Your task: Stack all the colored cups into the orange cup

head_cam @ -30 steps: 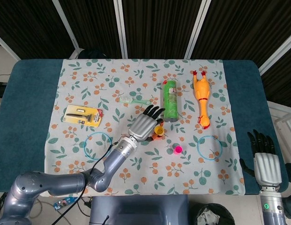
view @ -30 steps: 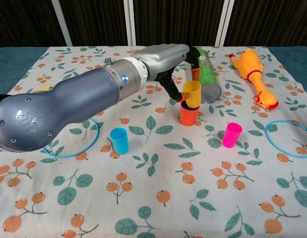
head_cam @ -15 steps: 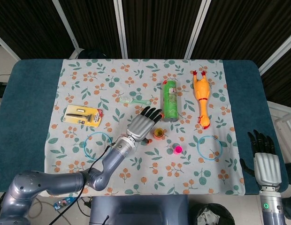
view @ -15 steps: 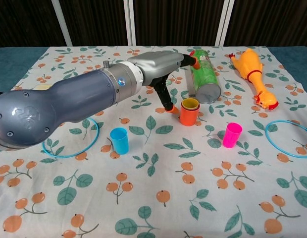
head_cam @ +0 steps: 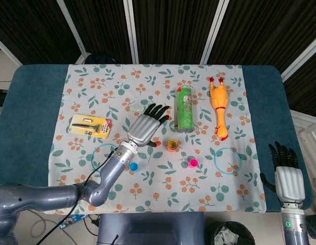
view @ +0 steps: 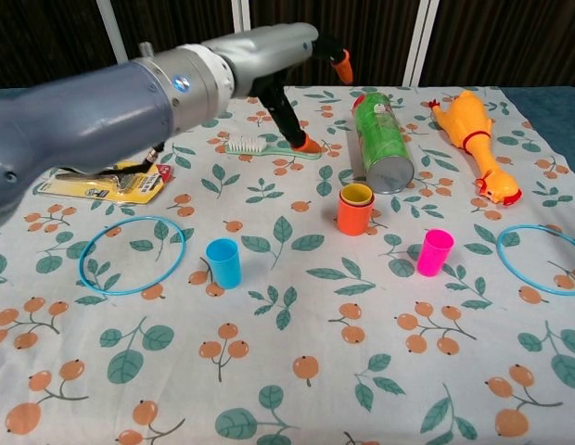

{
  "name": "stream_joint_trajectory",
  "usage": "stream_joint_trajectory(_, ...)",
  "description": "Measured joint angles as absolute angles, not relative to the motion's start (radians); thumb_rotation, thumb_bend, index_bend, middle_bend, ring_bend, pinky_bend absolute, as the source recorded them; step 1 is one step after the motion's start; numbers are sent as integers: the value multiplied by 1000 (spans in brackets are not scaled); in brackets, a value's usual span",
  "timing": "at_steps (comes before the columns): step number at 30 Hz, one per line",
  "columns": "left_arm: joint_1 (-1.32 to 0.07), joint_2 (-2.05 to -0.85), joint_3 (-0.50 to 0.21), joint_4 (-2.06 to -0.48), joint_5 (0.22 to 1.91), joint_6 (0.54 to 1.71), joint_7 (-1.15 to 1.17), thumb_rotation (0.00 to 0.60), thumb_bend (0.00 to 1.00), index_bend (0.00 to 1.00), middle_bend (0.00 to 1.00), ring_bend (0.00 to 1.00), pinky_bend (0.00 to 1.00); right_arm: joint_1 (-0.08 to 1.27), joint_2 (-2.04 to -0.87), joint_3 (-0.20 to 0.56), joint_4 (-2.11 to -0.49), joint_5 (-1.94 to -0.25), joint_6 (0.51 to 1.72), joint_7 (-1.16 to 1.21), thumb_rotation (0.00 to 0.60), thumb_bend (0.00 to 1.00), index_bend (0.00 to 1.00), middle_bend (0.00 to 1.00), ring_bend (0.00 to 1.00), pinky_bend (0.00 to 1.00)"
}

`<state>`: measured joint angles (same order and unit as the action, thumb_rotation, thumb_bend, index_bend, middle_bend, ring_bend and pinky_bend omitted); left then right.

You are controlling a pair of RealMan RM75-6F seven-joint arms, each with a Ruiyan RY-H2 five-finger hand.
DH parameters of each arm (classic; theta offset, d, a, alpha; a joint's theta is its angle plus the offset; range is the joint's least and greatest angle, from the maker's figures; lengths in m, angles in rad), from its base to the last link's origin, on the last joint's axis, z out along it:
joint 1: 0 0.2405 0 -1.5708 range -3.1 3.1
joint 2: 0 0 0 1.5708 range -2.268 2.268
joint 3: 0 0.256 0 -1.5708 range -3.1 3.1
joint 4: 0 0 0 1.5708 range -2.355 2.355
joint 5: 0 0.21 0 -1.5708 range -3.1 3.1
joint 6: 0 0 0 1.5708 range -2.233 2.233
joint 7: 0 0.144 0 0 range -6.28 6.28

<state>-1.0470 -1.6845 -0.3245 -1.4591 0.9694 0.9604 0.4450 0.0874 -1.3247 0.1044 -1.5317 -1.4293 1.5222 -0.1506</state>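
The orange cup (view: 354, 215) (head_cam: 172, 146) stands upright mid-table with a yellow cup (view: 356, 195) nested inside it. A blue cup (view: 223, 262) (head_cam: 133, 166) stands to its left and a pink cup (view: 434, 252) (head_cam: 193, 163) to its right, both upright on the cloth. My left hand (head_cam: 146, 126) (view: 269, 57) hovers above the table, left of and behind the orange cup, fingers spread and holding nothing. My right hand (head_cam: 285, 171) stays above the table's front right corner, fingers extended and empty.
A green can (view: 381, 141) lies behind the orange cup, with a rubber chicken (view: 475, 142) to its right. A green brush (view: 262, 146) and a yellow blister pack (view: 107, 182) lie at the left. Blue rings (view: 133, 253) (view: 542, 257) lie on both sides.
My left hand let the yellow cup drop into the orange cup, then rose and drew back to the left with its fingers spread. The right hand has not moved.
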Motion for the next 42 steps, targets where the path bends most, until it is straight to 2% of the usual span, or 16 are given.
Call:
stream_joint_trajectory(7, -956, -1492, -287, -1611, 996, 953, 380, 600, 131, 285, 37, 0, 0, 86, -1330, 99, -1544, -1438, 1524, -170, 600, 367, 36, 0, 0, 46)
stream_joint_trajectory(12, -865, -1316, -218, -1716, 1050, 916, 277, 600, 130, 286, 36, 0, 0, 85, -1333, 94, -1559, -1449, 1530, -185, 600, 366, 36, 0, 0, 46)
stream_joint_trajectory(20, -781, -1208, -117, -1737, 1204, 859, 119, 600, 130, 286, 37, 0, 0, 83, -1340, 101, -1560, -1438, 1532, -196, 600, 366, 36, 0, 0, 46)
stream_joint_trajectory(29, -770, -1241, -43, -1678, 1313, 784, 58, 600, 149, 326, 39, 0, 0, 80, -1338, 104, -1561, -1437, 1535, -197, 600, 366, 36, 0, 0, 46)
stream_joint_trajectory(42, -807, -1375, -58, -1629, 1346, 773, 77, 600, 178, 370, 47, 0, 0, 77, -1333, 110, -1559, -1431, 1535, -188, 600, 366, 36, 0, 0, 46)
